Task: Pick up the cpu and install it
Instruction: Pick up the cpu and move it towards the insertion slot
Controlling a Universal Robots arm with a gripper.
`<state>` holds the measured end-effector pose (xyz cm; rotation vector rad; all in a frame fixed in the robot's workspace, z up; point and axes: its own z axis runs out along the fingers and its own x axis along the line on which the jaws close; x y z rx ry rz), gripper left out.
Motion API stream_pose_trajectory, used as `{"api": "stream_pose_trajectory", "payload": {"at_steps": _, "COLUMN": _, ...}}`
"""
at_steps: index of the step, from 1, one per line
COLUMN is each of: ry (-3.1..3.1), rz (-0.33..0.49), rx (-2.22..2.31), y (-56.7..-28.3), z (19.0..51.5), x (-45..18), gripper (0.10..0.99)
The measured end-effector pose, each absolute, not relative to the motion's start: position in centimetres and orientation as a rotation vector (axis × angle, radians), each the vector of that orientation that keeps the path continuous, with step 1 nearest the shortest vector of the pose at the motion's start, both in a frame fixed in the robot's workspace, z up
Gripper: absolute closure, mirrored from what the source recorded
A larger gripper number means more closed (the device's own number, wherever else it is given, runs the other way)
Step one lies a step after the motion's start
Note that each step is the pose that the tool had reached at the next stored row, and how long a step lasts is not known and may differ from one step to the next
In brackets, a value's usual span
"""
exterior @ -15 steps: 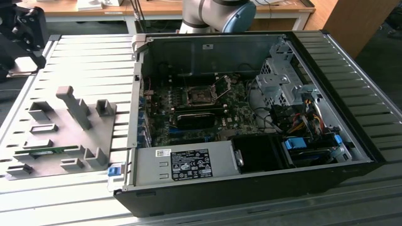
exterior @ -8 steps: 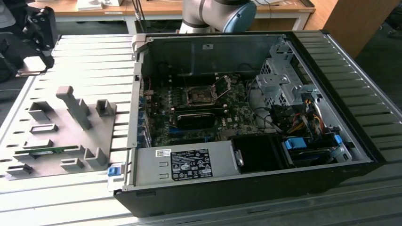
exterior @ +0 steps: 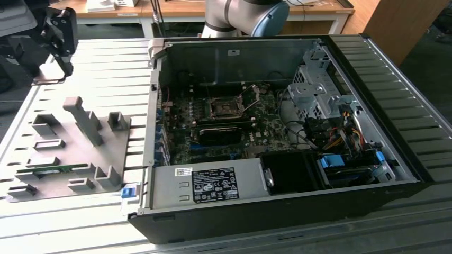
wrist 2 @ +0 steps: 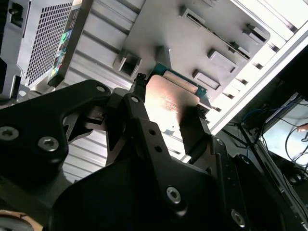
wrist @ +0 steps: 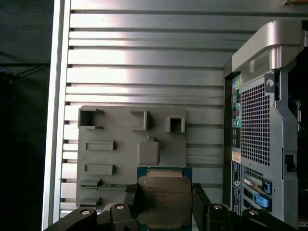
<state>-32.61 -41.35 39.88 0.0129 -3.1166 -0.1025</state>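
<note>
In the first wrist view the pincer (wrist: pixel 164 196) is clamped on the cpu (wrist: pixel 162 204), one dark finger (wrist: pixel 130 204) against each of two opposite edges. The silvery-grey metal top faces the camera and the green board edge shows around it. The second wrist view shows the same grip from a low slant, with the chip's (wrist 2: pixel 169 98) metal face catching the light between the fingers (wrist 2: pixel 140 113).

Beyond the chip lies a grey fixture plate (wrist: pixel 130 159) with raised blocks and shallow pockets. A narrow green memory stick (wrist: pixel 103 186) sits along one of its edges. The plate rests on the ribbed metal worktop (wrist: pixel 144 57).

In the exterior view the pincer (exterior: pixel 51 78) hangs above the far end of the plate, at the exterior view's left. The open computer case (exterior: pixel 247 222) lies well apart on its side, to the exterior view's right. Inside it, the motherboard's processor socket (exterior: pixel 226 108) stands open.
</note>
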Motion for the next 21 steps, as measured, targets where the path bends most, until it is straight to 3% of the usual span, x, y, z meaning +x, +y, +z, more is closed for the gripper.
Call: {"api": "stream_pose_trajectory", "payload": {"at_steps": 21, "ry": -3.117, "rz": -0.102, "rx": 0.013, "y": -41.1, "z": 39.9, "x": -28.2, "gripper": 0.549}}
